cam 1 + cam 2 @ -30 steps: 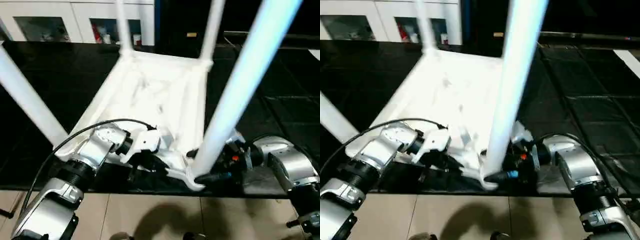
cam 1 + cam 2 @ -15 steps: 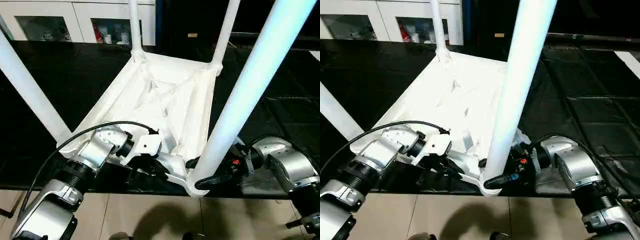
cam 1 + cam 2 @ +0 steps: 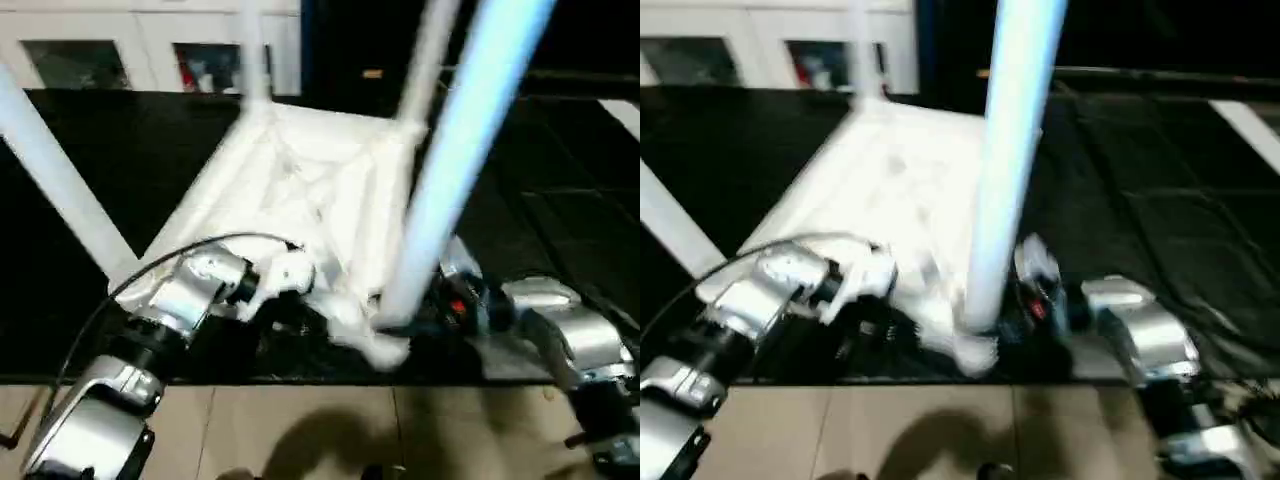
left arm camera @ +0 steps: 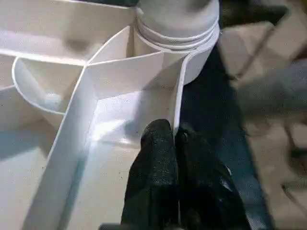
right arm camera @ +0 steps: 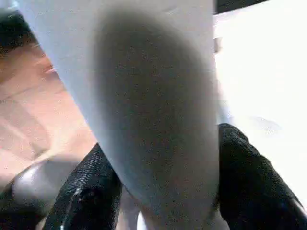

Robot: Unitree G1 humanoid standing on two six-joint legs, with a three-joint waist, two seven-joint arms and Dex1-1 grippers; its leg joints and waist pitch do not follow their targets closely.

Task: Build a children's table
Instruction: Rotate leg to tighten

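top [image 3: 310, 180] upside down; left claw [image 4: 175, 139] pinches its near rim. right claw [image 5: 163, 191] straddles near-right leg [image 3: 450, 170], apparently gripping it.

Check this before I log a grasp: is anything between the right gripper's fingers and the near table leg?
Nothing visible. In the right wrist view the leg fills the gap between the right gripper's two black fingers, one on each side, with nothing wedged between.

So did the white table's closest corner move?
Yes. The near corner of the children's table overhung the front edge of the black worktop before; now it sits back from that edge.
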